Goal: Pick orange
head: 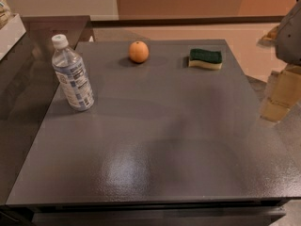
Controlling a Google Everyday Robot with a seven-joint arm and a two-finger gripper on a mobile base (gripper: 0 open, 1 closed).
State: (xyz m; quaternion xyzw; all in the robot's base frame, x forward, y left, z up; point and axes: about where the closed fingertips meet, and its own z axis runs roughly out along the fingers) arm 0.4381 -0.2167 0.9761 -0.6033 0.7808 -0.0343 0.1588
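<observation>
The orange (138,52) is a small round orange fruit with a dark stem dimple on top. It sits on the grey table (155,140) near the far edge, left of centre. My gripper (278,98) hangs at the right edge of the view, beyond the table's right side and well to the right of and nearer than the orange. It holds nothing that I can see.
A clear water bottle (72,74) with a white cap stands upright at the table's left side. A green-and-yellow sponge (205,59) lies at the far right, to the right of the orange. A darker counter (28,69) adjoins the table on the left.
</observation>
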